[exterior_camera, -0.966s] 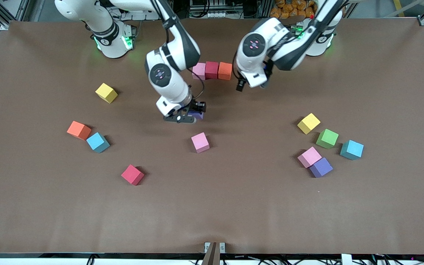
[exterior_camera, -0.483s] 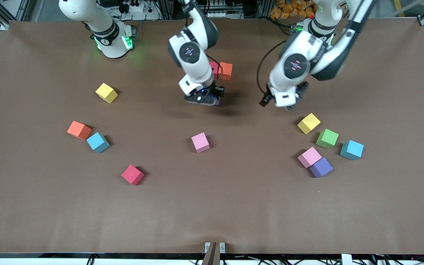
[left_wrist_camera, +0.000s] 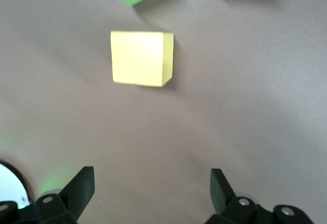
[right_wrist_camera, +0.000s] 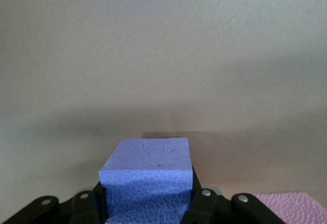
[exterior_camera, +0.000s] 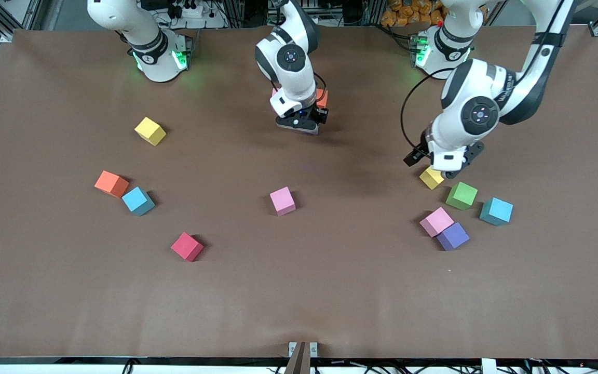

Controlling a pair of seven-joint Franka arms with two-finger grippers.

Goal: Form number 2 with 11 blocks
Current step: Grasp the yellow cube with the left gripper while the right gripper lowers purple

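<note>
1. The right gripper point(exterior_camera: 303, 124) pinches a purple block point(right_wrist_camera: 148, 180) between its fingers, up over the table point(exterior_camera: 299, 291) just beside the orange block point(exterior_camera: 322, 97) of the started row; a pink block point(right_wrist_camera: 296, 208) of that row shows close by the fingers.
2. The left gripper point(exterior_camera: 447, 174) hangs with its fingers point(left_wrist_camera: 79, 188) spread wide, holding nothing; it is over a yellow block point(left_wrist_camera: 140, 58); a green block point(exterior_camera: 461, 195) lies just past that one.
3. Loose blocks lie well apart from the right gripper; no number 2 stands yet.

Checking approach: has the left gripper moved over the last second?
Yes. The left gripper went from beside the orange block to over the yellow block.
</note>
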